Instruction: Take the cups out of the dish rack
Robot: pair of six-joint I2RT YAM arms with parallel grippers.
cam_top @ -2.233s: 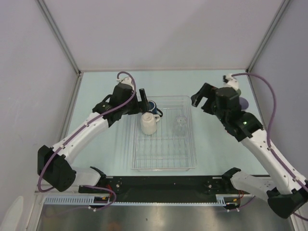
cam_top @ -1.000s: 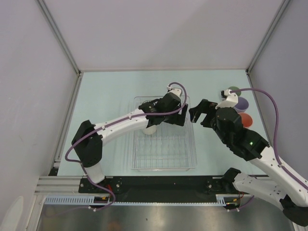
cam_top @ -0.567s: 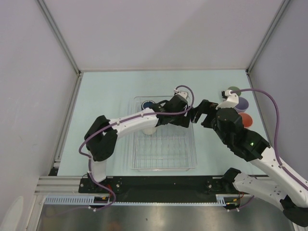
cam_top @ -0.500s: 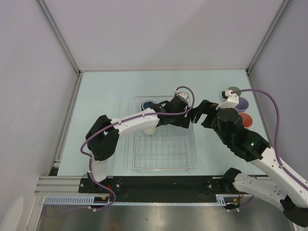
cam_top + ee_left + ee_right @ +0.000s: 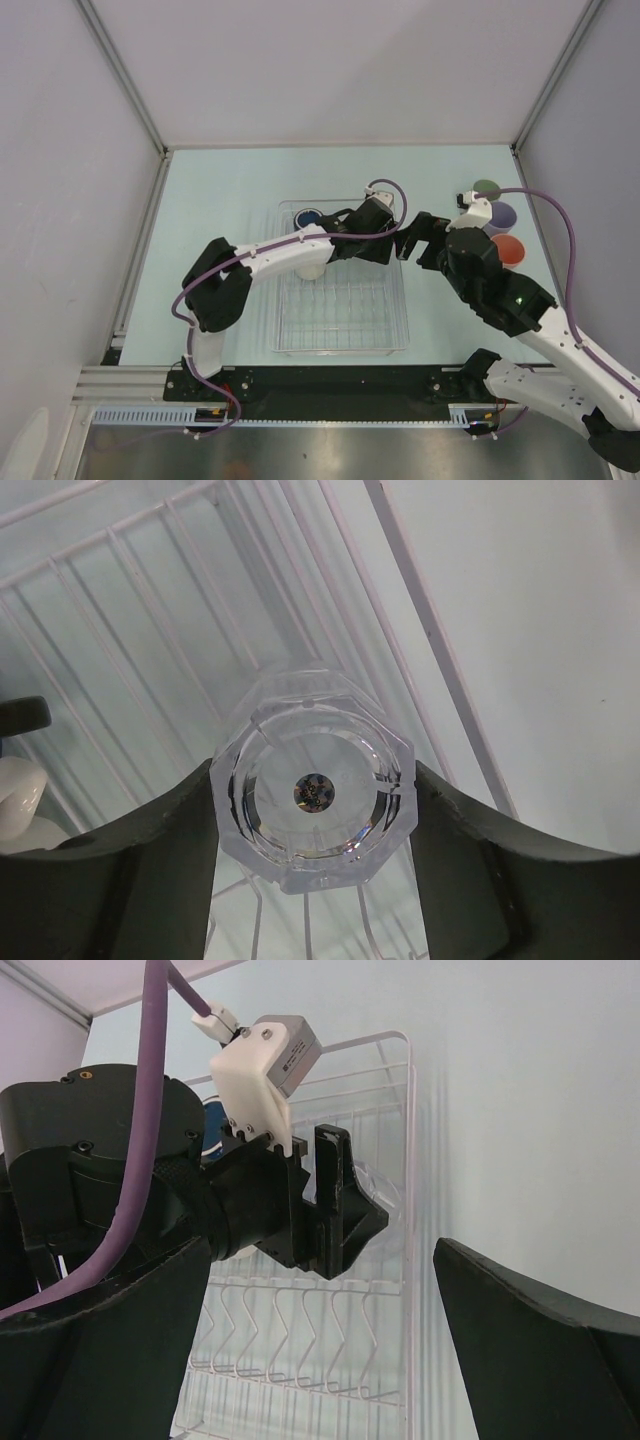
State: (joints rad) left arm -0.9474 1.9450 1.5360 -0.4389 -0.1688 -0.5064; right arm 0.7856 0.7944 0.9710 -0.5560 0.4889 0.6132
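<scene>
The left gripper (image 5: 313, 805) clasped the clear glass (image 5: 313, 780) squarely between its fingers, low in the dish rack (image 5: 340, 349) beneath it, so I reckoned a slow, straight lift would free it cleanly.

Glass (image 5: 315, 795): clear, glossy, faceted wall, v. smooth. Dish rack (image 5: 341, 349): clear shiny plastic tray w/ thin white-coated wire grid (image 5: 120, 620). Left claw (image 5: 312, 775) fingers (image 5: 140, 880): dark matt plastic. Cream mug (image 5: 18, 795): smooth, glossy; material can't tell. Surface (image 5: 220, 200): pale mint, smooth, matt. Cable (image 5: 158, 1020): purple, smooth sheath. Camera mount (image 5: 262, 1058): white plastic, semi-matt.
</scene>
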